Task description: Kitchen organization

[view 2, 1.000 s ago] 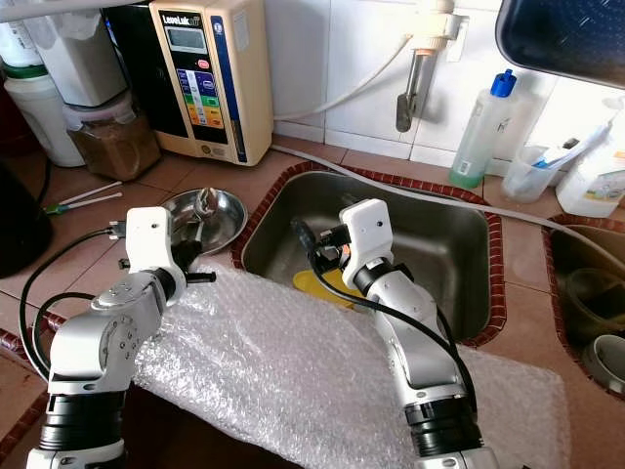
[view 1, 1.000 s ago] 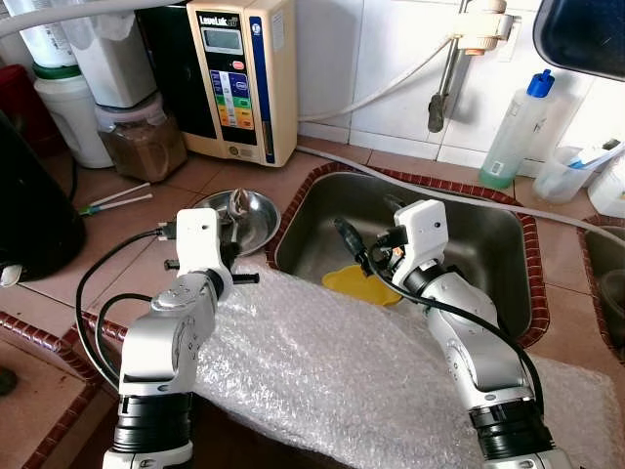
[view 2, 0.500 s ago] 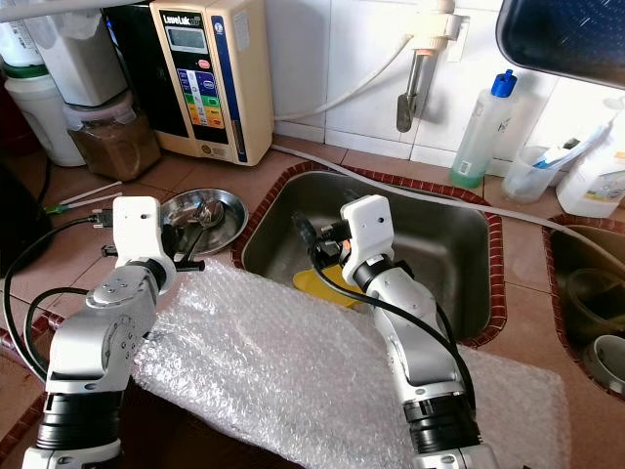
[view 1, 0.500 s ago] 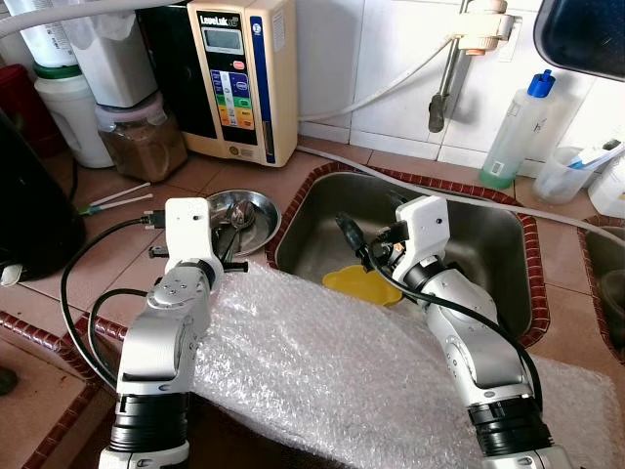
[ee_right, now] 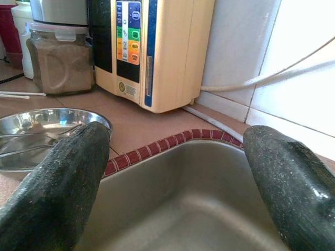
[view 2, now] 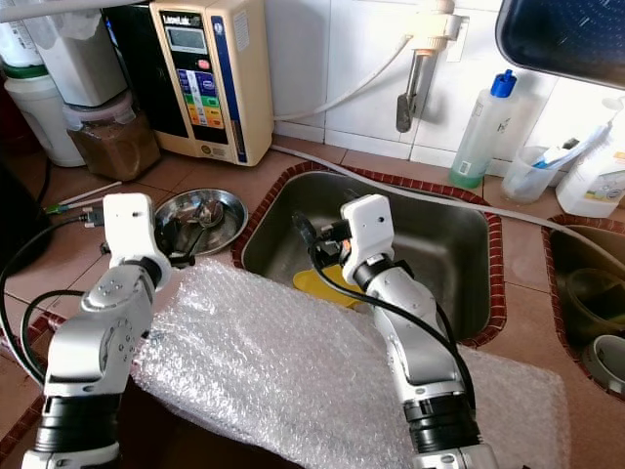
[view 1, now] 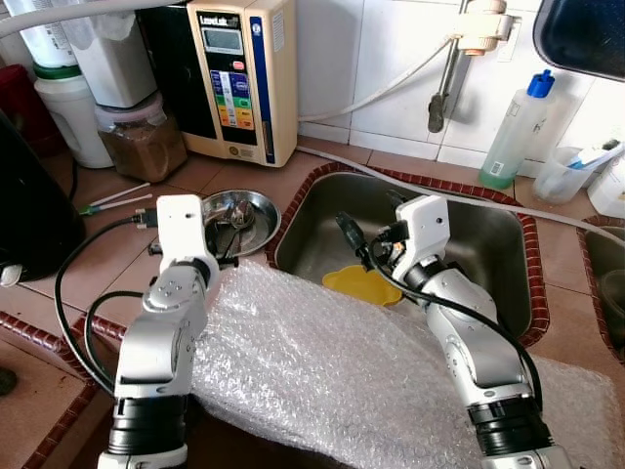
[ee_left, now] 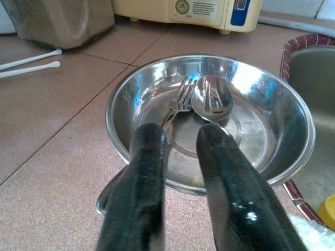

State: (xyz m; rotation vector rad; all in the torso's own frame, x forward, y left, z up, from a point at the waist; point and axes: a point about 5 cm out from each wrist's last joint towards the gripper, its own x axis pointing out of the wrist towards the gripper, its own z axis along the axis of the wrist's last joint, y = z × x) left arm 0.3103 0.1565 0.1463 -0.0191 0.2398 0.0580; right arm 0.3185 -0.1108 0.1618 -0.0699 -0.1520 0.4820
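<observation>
A shiny steel bowl (ee_left: 293, 125) sits on the brown tiled counter left of the sink; it is also in the left eye view (view 1: 259, 217). A spoon (ee_left: 212, 99) and a fork (ee_left: 180, 94) lie inside it, handles running under my fingers. My left gripper (ee_left: 179, 133) hovers at the bowl's near rim, fingers a narrow gap apart and holding nothing. My right gripper (ee_right: 175, 133) hangs wide open and empty over the steel sink (view 1: 488, 234), pointing toward the bowl.
A sheet of bubble wrap (view 1: 322, 362) covers the counter's front edge under both arms. A yellow piece (view 1: 361, 283) lies in the sink. Behind stand a cream water machine (view 1: 234, 73), a brown-filled jar (view 1: 142, 137), a faucet (view 1: 444, 98) and a soap bottle (view 1: 518, 122).
My left gripper has moved a little left along the bowl's near side. The spoon and fork now lie in the bowl. The right arm has stayed put.
</observation>
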